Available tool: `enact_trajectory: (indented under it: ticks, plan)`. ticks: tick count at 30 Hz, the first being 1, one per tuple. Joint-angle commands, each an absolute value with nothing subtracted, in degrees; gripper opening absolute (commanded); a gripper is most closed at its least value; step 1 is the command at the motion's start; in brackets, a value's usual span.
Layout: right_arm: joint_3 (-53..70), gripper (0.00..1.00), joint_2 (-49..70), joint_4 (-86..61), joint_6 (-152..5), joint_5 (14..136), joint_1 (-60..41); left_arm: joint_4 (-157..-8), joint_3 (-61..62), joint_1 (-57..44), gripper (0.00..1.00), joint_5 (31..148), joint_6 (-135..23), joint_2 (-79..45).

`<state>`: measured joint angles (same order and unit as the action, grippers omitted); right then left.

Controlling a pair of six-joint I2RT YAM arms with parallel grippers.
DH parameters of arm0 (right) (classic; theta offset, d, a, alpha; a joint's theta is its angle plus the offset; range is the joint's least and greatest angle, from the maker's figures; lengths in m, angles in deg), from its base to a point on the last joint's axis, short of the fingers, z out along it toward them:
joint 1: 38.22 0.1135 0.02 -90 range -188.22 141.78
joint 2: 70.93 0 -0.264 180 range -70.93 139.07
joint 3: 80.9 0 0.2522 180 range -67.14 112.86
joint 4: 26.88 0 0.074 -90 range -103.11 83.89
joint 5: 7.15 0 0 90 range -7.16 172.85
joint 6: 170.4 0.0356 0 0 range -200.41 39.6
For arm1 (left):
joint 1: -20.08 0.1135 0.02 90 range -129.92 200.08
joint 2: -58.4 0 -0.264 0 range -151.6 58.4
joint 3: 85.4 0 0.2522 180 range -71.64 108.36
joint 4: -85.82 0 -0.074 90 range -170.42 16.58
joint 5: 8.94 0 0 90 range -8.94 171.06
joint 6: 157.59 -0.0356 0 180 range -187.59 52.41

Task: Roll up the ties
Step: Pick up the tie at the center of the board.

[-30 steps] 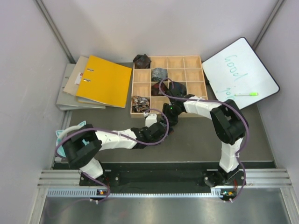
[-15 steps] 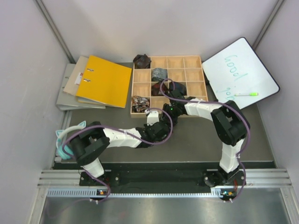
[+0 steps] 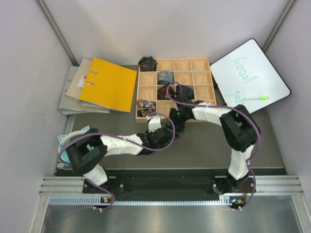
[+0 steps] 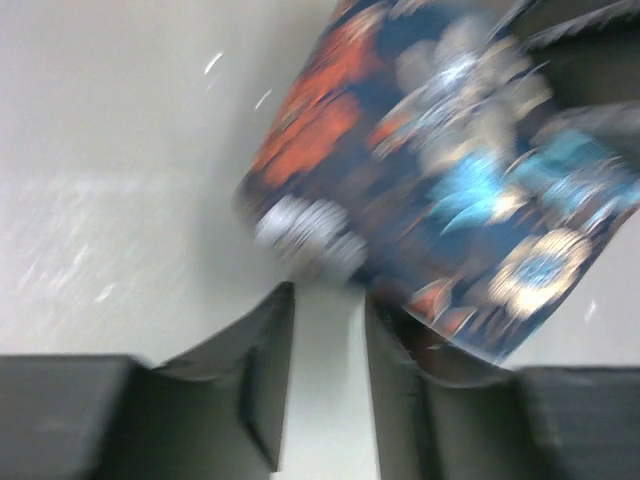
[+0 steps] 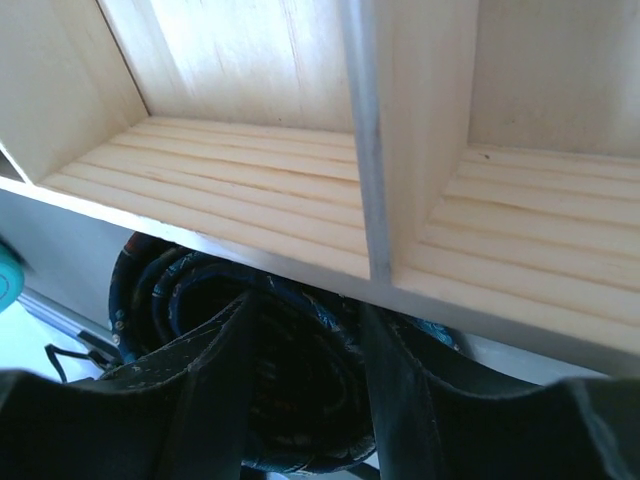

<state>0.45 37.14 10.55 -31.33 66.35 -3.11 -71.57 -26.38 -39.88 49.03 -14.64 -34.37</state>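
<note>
Navy floral tie (image 4: 440,170) lies coiled on the worktop (image 3: 204,145), just before the wooden tray (image 5: 250,150). The right tool (image 5: 305,320) straddles it, part open. The left tool (image 4: 325,300), narrowly parted and empty, sits just short of it.

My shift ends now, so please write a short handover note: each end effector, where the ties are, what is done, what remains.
Left end effector: open, nothing between its fingers; the navy floral tie lies just beyond them, blurred.
Right end effector: part open around the rolled part of that tie, it seems, at the near wall of the wooden tray.
Done: black bundle, grey-blue bundle and brown-patterned bundle sit in tray compartments.
Left: finish this roll, put it in a free compartment.
</note>
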Motion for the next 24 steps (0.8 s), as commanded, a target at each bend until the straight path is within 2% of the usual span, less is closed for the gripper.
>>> enact_trajectory:
  ticks: [1, 5, 9, 11, 15, 21, 24]
  plan:
    - [2.7, 0.46, 36.3, 15.0, -33.8, 68.9, -3.4, -64.4, -31.5, -40.2, 0.42, 53.3, -7.9, -23.4]
    - [3.4, 0.46, 34.6, 16.2, -35.0, 69.4, -4.4, -64.1, -38.3, -40.3, 0.49, 55.9, -5.1, -13.0]
    - [4.1, 0.46, 34.3, 16.7, -36.7, 69.7, -4.7, -70.6, -44.4, -40.2, 0.64, 58.5, -4.5, -0.6]
    - [4.6, 0.46, 34.3, 17.0, -37.2, 69.7, -4.9, -74.9, -47.3, -40.2, 0.68, 58.1, -4.5, 2.4]
    - [4.5, 0.45, 34.0, 17.3, -38.2, 69.7, -6.1, -84.8, -51.3, -40.2, 0.75, 58.1, -0.4, 2.9]
    - [4.1, 0.45, 34.0, 16.8, -38.7, 69.7, -8.2, -104.5, -56.4, -40.2, 0.76, 57.9, 4.7, -5.0]
    - [4.3, 0.44, 35.3, 16.1, -38.7, 69.2, -8.6, -108.0, -56.6, -40.1, 0.75, 55.8, 6.6, -10.1]
